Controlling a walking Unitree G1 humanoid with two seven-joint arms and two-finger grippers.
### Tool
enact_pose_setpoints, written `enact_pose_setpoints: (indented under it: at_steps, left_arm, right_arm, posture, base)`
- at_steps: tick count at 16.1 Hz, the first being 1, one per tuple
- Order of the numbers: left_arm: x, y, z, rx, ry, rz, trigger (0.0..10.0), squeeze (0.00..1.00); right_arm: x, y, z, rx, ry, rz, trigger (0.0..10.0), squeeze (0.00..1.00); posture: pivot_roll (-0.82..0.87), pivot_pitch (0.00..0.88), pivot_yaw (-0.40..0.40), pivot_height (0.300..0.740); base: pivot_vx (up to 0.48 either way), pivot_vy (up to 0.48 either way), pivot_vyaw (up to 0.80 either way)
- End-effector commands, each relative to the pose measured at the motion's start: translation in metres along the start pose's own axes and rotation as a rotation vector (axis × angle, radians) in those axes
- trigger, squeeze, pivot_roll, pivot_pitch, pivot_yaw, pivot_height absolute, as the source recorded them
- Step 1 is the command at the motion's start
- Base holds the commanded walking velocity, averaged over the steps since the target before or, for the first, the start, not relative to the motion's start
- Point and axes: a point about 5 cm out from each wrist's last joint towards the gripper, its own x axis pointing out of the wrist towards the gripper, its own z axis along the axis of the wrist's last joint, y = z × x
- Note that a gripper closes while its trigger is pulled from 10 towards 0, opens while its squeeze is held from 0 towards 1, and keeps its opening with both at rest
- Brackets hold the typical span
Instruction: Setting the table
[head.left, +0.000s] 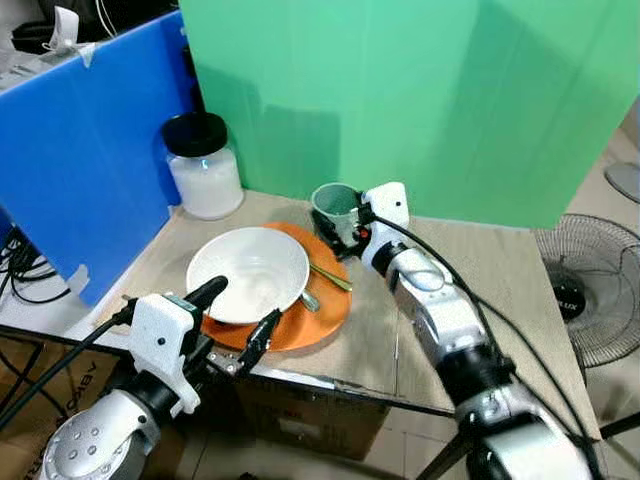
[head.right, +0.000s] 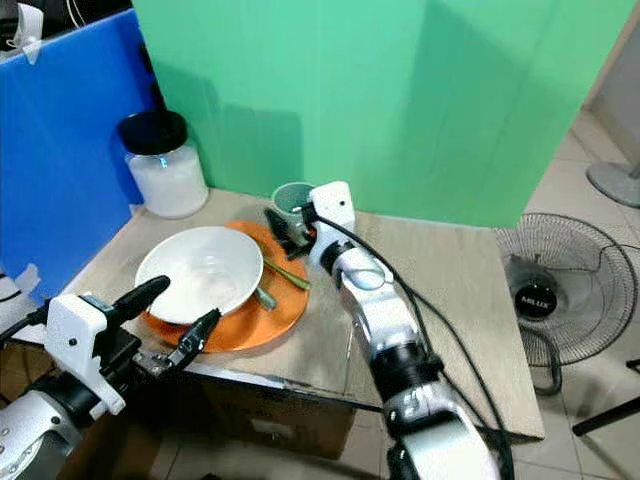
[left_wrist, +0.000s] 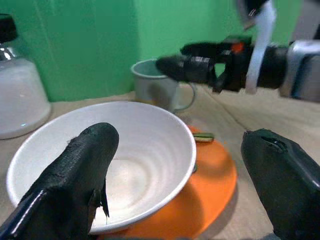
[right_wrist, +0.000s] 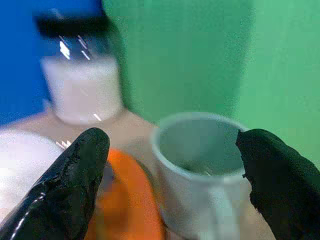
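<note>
A beige table (head.left: 470, 290) stands before a green screen (head.left: 420, 100), with a blue panel (head.left: 80, 160) along its left side. The right arm (head.left: 450, 330) is stretched forward across the table, and the right gripper (head.left: 343, 225) is held low at the near side of a grey-green mug (head.left: 335, 205); its fingers (right_wrist: 75, 185) are spread wide, with the mug seen between and just beyond them, and no contact can be made out. The left arm is bent low at the table's near edge, and the left gripper (head.left: 238, 312) is pointed at the dishes with its fingers (left_wrist: 75, 175) spread apart, nothing being held.

An orange plate (head.left: 315, 320) lies near the front edge, and a white bowl (head.left: 250, 272) is set on it, towards its left; nothing is seen inside the bowl. A green utensil (head.left: 330, 275) rests on the plate beside the bowl's right rim. The mug stands just behind the plate; its contents cannot be told. A glass jar (head.left: 205, 170) with a black lid, filled with something white, stands at the back left corner. A floor fan (head.left: 590, 290) is seen to the right of the table.
</note>
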Motion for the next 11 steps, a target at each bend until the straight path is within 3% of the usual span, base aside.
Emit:
enact_pose_setpoints:
  at_steps: [1, 2, 5, 6, 7, 8, 11]
  left_arm:
    - [0.001, -0.001, 0.005, 0.006, -0.010, -0.022, 10.0, 0.00]
    - [0.001, -0.002, 0.005, 0.004, -0.006, -0.033, 10.0, 0.00]
    - [0.002, -0.001, 0.005, 0.005, -0.005, -0.048, 10.0, 0.00]
    - [0.003, -0.001, 0.005, 0.003, -0.006, -0.052, 10.0, 0.00]
    - [0.003, -0.002, 0.005, 0.000, -0.005, -0.057, 10.0, 0.00]
    - [0.003, -0.002, 0.005, 0.000, -0.004, -0.059, 10.0, 0.00]
    - [0.002, -0.003, 0.004, -0.002, 0.000, -0.059, 10.0, 0.00]
  right_arm:
    - [0.003, -0.002, 0.001, -0.005, 0.009, -0.010, 10.0, 0.25]
    - [0.006, -0.002, -0.001, -0.007, 0.029, -0.003, 10.0, 0.00]
    - [0.013, -0.004, -0.006, -0.005, 0.071, -0.029, 10.0, 0.00]
    - [0.015, -0.006, -0.008, -0.004, 0.090, -0.052, 8.0, 0.00]
    - [0.016, -0.009, -0.011, 0.044, 0.109, -0.074, 0.5, 0.00]
    - [0.017, -0.009, -0.012, 0.063, 0.118, -0.069, 0.0, 0.00]
    - [0.017, -0.008, -0.016, 0.074, 0.138, -0.053, 0.0, 0.00]
  posture:
    - [-0.05, 0.000, 0.035, 0.740]
    - [-0.05, 0.000, 0.041, 0.740]
    - [-0.05, 0.000, 0.047, 0.740]
    - [-0.05, 0.000, 0.047, 0.740]
    - [-0.05, 0.000, 0.045, 0.740]
    - [-0.05, 0.000, 0.045, 0.740]
    - [-0.04, 0.000, 0.044, 0.740]
  base:
    - [0.000, 0.000, 0.00]
    - [0.000, 0.000, 0.00]
    - [0.000, 0.000, 0.00]
    - [0.000, 0.000, 0.00]
    - [0.000, 0.000, 0.00]
    - [0.000, 0.000, 0.00]
    - [0.000, 0.000, 0.00]
